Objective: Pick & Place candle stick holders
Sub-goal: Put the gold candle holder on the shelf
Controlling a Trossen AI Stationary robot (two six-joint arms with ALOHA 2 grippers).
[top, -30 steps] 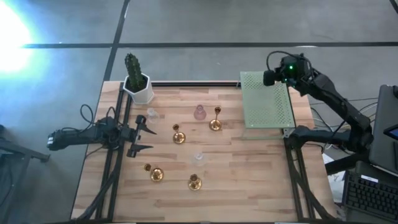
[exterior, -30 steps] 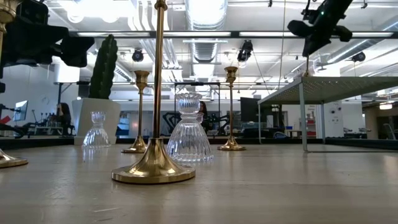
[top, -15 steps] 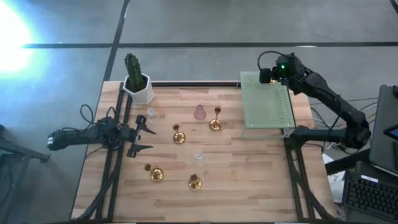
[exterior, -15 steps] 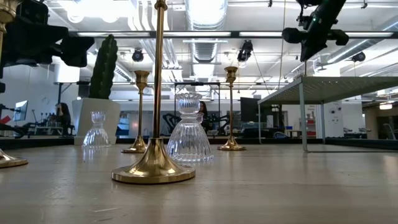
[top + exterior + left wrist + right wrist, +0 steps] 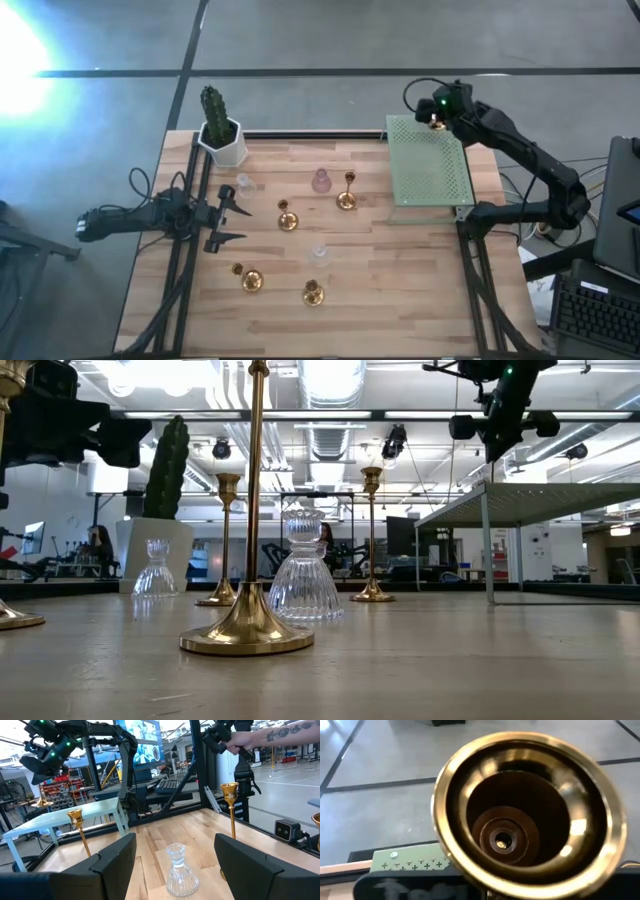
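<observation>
Grey polished concrete floor (image 5: 330,35) crossed by dark seams, washed by white glare (image 5: 15,50) at one corner. Pale wooden slatted tabletop (image 5: 400,270) in the middle. Beyond, an open workshop: exposed silver ceiling ducts (image 5: 335,435), bright strip lights (image 5: 330,375), a blue-lit monitor screen (image 5: 145,742), cluttered red storage shelves (image 5: 57,792).

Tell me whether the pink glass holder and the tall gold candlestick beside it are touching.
Apart. The high view shows bare wood between the pink glass holder and the gold candlestick to its right.
</observation>
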